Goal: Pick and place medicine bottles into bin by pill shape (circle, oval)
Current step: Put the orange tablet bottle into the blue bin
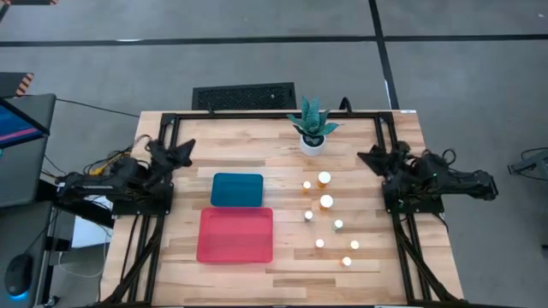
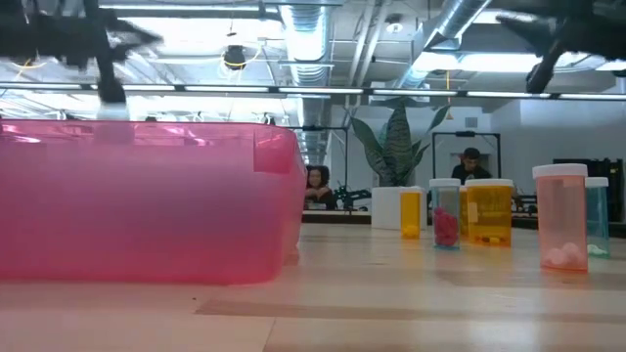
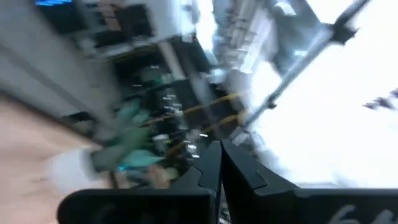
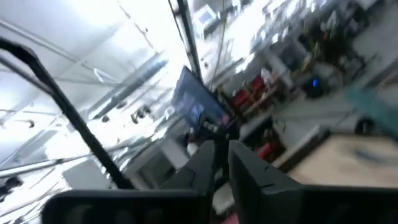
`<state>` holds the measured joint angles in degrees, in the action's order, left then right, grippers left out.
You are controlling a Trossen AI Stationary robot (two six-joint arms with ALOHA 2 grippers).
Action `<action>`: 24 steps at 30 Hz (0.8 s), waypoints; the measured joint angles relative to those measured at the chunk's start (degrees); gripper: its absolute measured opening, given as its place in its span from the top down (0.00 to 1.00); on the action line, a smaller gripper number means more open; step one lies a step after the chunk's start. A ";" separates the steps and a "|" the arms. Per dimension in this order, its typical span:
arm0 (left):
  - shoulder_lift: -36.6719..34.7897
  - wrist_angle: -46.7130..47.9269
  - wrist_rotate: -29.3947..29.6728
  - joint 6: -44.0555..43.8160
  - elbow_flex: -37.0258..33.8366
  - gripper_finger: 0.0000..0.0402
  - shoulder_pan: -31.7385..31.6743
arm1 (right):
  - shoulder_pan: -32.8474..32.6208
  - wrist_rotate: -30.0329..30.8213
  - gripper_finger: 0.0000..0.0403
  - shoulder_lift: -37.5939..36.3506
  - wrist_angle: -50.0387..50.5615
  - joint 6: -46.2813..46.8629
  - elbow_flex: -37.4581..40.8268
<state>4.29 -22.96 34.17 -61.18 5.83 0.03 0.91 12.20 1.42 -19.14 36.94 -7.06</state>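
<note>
Several small white-capped medicine bottles (image 1: 326, 202) stand upright on their bases on the right half of the wooden table (image 1: 282, 282). In the low view they show as amber, pink and teal bottles (image 2: 489, 210). A blue bin (image 1: 237, 189) and a larger pink bin (image 1: 235, 234) rest on the table's left half. My left gripper (image 1: 182, 151) hangs shut over the left edge, far from the bottles. My right gripper (image 1: 371, 159) hangs over the right edge, its fingers (image 4: 242, 165) a narrow gap apart with nothing between them.
A white pot with a green plant (image 1: 312, 128) stands at the far edge, behind the bottles. Black frame rails (image 1: 394, 248) run along both table sides. Bare wood lies between the bins and the bottles. People sit in the room beyond (image 2: 472, 164).
</note>
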 joint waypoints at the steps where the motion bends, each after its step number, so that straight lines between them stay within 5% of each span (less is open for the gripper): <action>1: 0.73 -0.59 -0.52 1.03 1.88 0.99 -0.02 | 0.00 0.84 0.80 0.55 0.40 -1.55 -1.17; 12: 24.18 5.10 -8.70 12.87 23.42 0.68 -0.02 | 0.00 2.39 0.46 10.16 9.24 -18.55 -17.33; 19: 45.32 17.24 -14.71 27.12 39.44 0.45 -0.19 | 0.00 2.37 0.44 15.27 20.32 -20.92 -25.70; 24: 59.79 19.43 -23.28 35.77 48.03 0.38 -1.73 | 0.00 2.30 0.45 16.20 22.28 -20.91 -26.67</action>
<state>64.08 -3.53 10.88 -25.40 53.86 -1.69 0.91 14.50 17.62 3.14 16.03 -33.74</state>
